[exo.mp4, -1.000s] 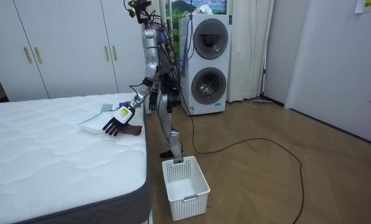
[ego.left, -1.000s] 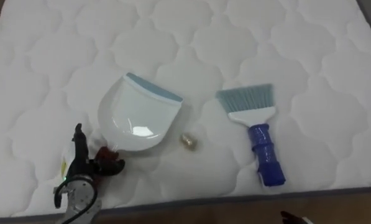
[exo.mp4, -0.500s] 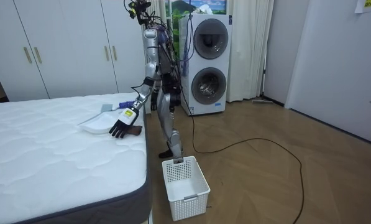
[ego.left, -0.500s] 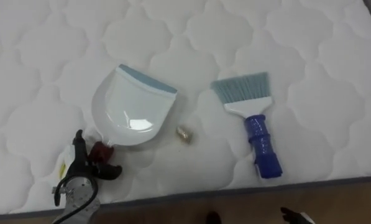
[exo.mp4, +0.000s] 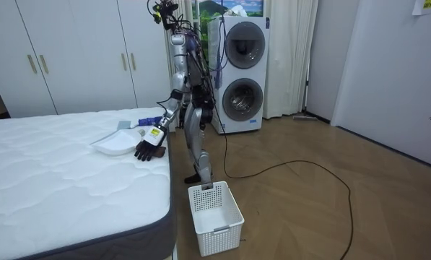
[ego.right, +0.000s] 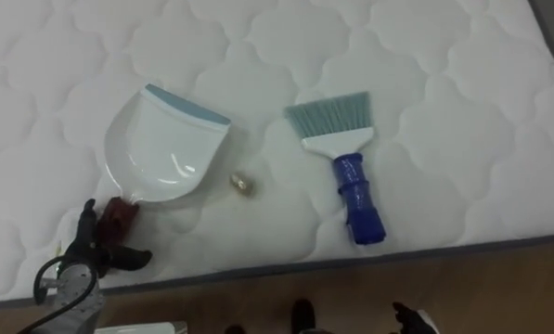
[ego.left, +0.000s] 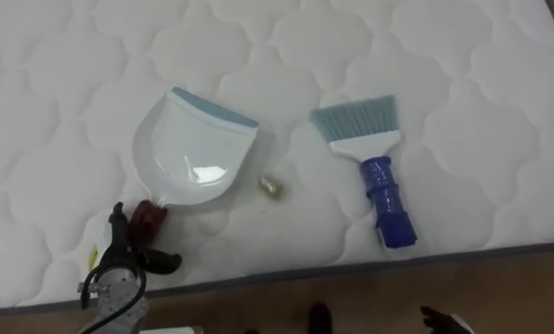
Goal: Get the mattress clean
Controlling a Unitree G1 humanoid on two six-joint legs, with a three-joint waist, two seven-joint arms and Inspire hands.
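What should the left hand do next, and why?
Probably reach forward and curl round the red handle of the dustpan: the left hand is open just short of it, holding nothing, and the scrap lies on the mattress between dustpan and brush.

The two eye views looked steeply down from the robot's head, close above the near edge of the white quilted mattress [ego.left: 462, 56]. Both shared one patch: the white plastic dustpan with a pale blue lip [ego.left: 188, 153] at left and the blue-handled hand brush [ego.left: 374, 172] at right. The room view stood well off, looking somewhat down, facing the bed's side and the whole robot, with the stacked white washing machines [exo.mp4: 242, 72] far behind.
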